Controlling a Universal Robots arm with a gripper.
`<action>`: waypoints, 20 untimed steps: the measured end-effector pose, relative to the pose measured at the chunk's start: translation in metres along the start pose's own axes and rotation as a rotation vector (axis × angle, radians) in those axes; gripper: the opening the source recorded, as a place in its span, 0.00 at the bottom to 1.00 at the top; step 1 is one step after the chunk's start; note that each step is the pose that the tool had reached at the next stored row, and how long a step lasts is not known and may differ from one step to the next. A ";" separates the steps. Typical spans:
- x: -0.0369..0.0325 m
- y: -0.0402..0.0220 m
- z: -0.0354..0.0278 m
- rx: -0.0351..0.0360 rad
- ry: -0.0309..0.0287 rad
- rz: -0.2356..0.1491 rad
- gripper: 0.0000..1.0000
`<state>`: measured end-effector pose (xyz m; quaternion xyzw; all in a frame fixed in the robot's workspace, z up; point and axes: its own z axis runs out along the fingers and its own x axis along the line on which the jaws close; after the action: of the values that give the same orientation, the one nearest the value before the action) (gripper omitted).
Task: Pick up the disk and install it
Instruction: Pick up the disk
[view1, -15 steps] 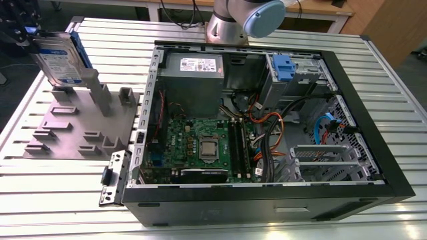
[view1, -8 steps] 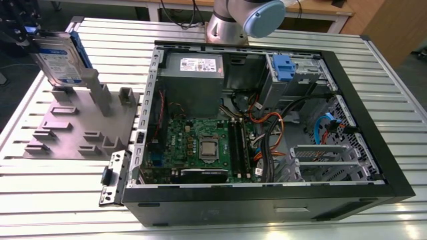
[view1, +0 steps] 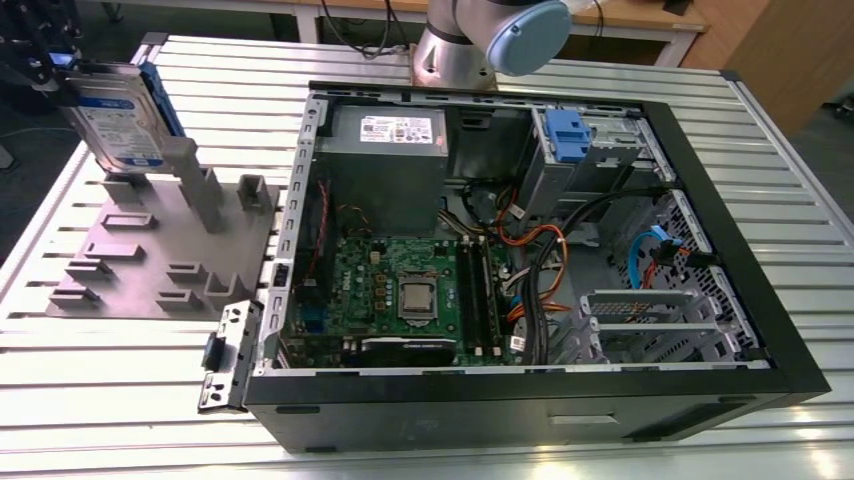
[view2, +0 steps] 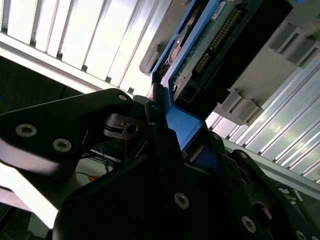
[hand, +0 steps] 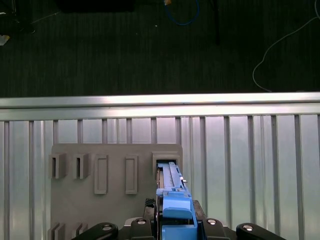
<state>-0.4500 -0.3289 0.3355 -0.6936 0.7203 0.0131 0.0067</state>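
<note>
1. My gripper is clamped on the disk's blue frame.
2. The disk stands upright over the grey holder, at the exterior view's left.
3. Seated in a slot or clear of it, I can't tell.

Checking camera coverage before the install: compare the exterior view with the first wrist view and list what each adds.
Exterior view: the open computer case with its motherboard and power supply, and the arm behind it. First wrist view: dark floor with a white cable beyond the table edge. Both: the gripper shut on the disk, which stands on edge at the grey fixture on the slatted table.
</note>
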 end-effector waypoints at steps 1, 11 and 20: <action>0.0000 0.0000 -0.0002 0.0000 0.0000 0.000 0.36; -0.0001 0.0000 -0.0036 0.0000 0.0000 0.000 0.36; -0.0002 0.0000 -0.0062 0.0001 0.0000 0.000 0.36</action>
<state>-0.4499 -0.3289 0.3417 -0.6936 0.7203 0.0130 0.0068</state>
